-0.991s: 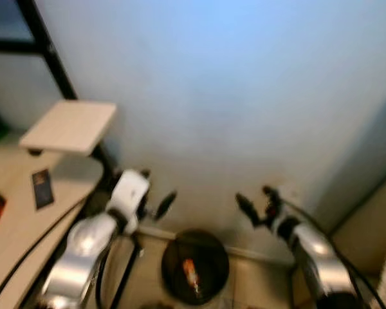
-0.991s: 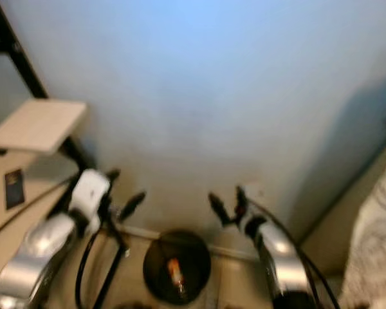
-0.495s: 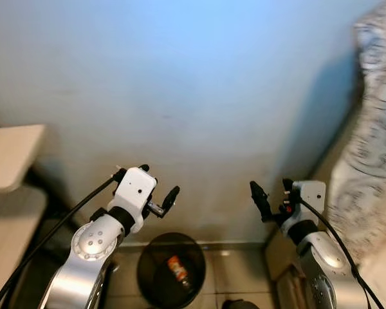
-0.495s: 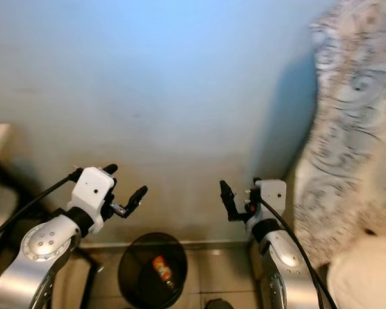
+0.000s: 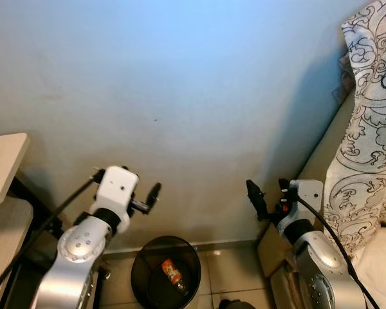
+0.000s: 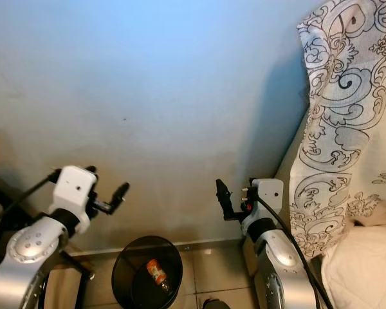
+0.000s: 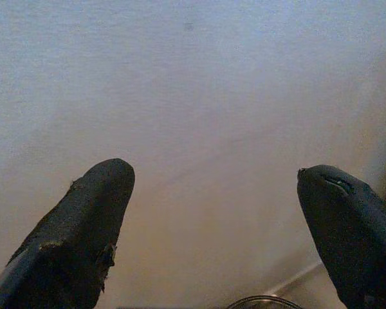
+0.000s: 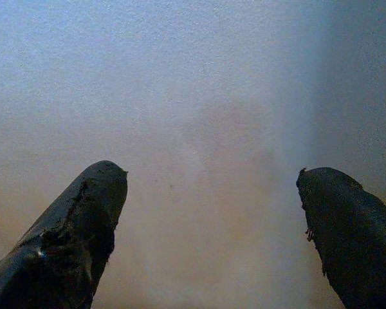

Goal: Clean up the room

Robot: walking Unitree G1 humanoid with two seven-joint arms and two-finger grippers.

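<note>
A round black mesh bin (image 5: 141,283) stands on the tiled floor against the pale wall, between my two arms. Inside it lies a small orange-labelled piece of litter (image 5: 170,272). My left gripper (image 5: 147,197) is raised above the bin's left side, pointing at the wall, open and empty; its fingers (image 7: 83,225) stand wide apart in the left wrist view. My right gripper (image 5: 266,194) hovers to the right of the bin at about the same height, also open with nothing in it, its fingers (image 8: 77,225) spread before the bare wall.
A white cloth with black swirls (image 5: 367,122) hangs over a bed or sofa on the right, a cream cushion (image 6: 367,270) below it. A pale wooden desk corner (image 5: 3,164) with dark legs stands at the left. The wall (image 5: 193,84) is close ahead.
The view has swung to the right: the desk slid to the left edge and the patterned cloth came in on the right. Both grippers stay raised and open.
</note>
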